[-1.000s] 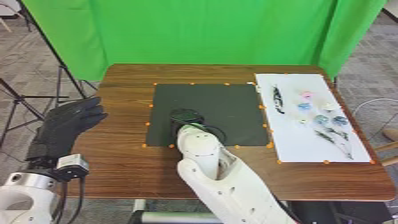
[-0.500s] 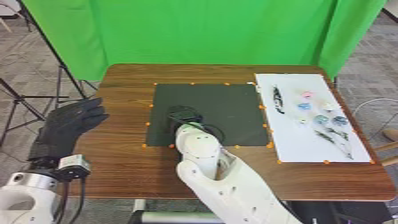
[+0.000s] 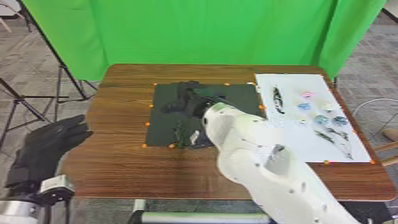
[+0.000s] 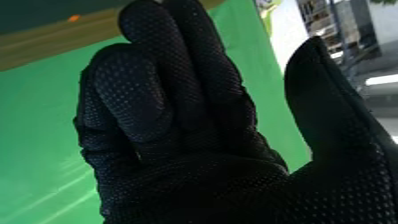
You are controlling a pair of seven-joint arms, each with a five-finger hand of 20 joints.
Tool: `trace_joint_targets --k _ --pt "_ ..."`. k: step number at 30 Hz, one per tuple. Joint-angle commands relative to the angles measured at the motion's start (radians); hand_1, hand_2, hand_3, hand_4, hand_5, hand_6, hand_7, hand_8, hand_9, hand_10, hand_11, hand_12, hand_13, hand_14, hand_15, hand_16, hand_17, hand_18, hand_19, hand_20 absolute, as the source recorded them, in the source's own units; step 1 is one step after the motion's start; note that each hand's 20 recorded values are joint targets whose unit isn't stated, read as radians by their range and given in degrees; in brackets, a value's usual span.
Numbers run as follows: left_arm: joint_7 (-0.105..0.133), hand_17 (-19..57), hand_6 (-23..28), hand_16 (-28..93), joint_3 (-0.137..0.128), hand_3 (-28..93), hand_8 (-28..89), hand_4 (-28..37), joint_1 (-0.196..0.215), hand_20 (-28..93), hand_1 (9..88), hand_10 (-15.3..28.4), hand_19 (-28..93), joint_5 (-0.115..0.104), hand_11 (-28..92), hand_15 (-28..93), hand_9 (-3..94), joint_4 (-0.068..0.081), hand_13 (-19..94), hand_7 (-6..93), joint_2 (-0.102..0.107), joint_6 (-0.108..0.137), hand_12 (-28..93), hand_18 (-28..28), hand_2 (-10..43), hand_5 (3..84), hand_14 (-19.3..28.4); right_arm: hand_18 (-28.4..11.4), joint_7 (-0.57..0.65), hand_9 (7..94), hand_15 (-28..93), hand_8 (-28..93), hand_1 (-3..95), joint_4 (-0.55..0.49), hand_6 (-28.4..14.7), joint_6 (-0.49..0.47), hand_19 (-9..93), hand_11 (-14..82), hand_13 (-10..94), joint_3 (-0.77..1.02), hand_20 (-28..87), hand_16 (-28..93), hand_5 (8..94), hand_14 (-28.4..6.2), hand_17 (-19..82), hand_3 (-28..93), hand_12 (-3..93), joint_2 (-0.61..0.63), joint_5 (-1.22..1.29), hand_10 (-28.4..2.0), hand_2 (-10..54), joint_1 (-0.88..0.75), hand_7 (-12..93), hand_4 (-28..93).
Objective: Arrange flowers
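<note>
My right hand [image 3: 188, 100] is over the back part of the black mat [image 3: 169, 130]. In the right wrist view, the same hand [image 4: 191, 130] has its fingers curled and its thumb apart, holding nothing. A green stem [image 3: 180, 134] lies on the front part of the mat, near the right wrist. On the white sheet [image 3: 302, 150] at the right are a pink flower [image 3: 307, 94], a blue flower [image 3: 304, 106], a bluish flower [image 3: 339, 120] and several others with stems. My left hand [image 3: 46, 145] stays left of the table, its fingers extended.
A dark, slender object [image 3: 278, 100] lies along the left side of the white sheet. Orange markers line the mat and sheet. Brown wood [image 3: 120, 165] surrounds the mat, and a green curtain [image 3: 213, 35] hangs behind the table.
My right hand has moved toward the back of the mat and no longer covers the green stem, which now lies on the mat. My left hand has shifted down and slightly left.
</note>
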Motion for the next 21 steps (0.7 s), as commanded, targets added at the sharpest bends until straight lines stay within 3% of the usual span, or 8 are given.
trace_joint_targets --k 1,14,19,21 --pt "-0.009 -9.7 13.8 -12 0.032 81 -8 -16.6 -0.01 11 25.6 22.4 57 -0.001 35 58 38.7 0.003 28 13.5 -0.019 -0.001 9 21.4 6.5 45.9 28.3 -28.4 0.046 75.2 72 -8 20.3 0.022 -10.2 -0.007 87 31.3 65 0.024 21 22 74.3 -19.5 27 72 20.9 0.059 0.035 -23.6 12.3 -0.164 24 -20" --pt "-0.021 -9.8 13.9 -12 0.033 81 -8 -16.6 -0.032 11 25.5 22.3 57 0.001 35 58 38.6 0.011 28 13.3 -0.007 -0.013 9 21.4 6.5 46.0 28.4 -28.4 0.016 74.6 73 -9 18.5 0.023 -10.2 -0.017 86 31.4 64 0.004 22 22 74.0 -19.8 26 73 20.9 0.026 0.006 -23.5 14.8 -0.214 24 -20" --pt "0.0 -9.8 14.0 -12 0.047 81 -8 -16.6 -0.019 11 25.6 22.4 57 -0.007 35 58 38.5 0.01 28 13.3 0.007 0.0 9 21.4 6.5 46.0 28.4 -28.4 0.005 74.3 73 -9 18.4 0.015 -10.1 0.017 86 31.5 64 -0.024 22 21 73.9 -19.7 26 73 20.9 0.048 -0.024 -23.4 15.0 -0.188 24 -20" --pt "0.02 -9.8 14.0 -12 0.044 81 -8 -16.7 0.001 11 25.6 22.3 57 -0.013 35 58 38.5 0.006 28 13.2 0.016 0.01 9 21.4 6.5 45.9 28.4 -28.4 -0.014 74.1 73 -9 18.3 -0.009 -10.1 0.026 86 31.6 64 -0.023 22 21 73.7 -19.8 26 74 20.9 0.073 -0.067 -23.4 15.1 -0.183 24 -20"
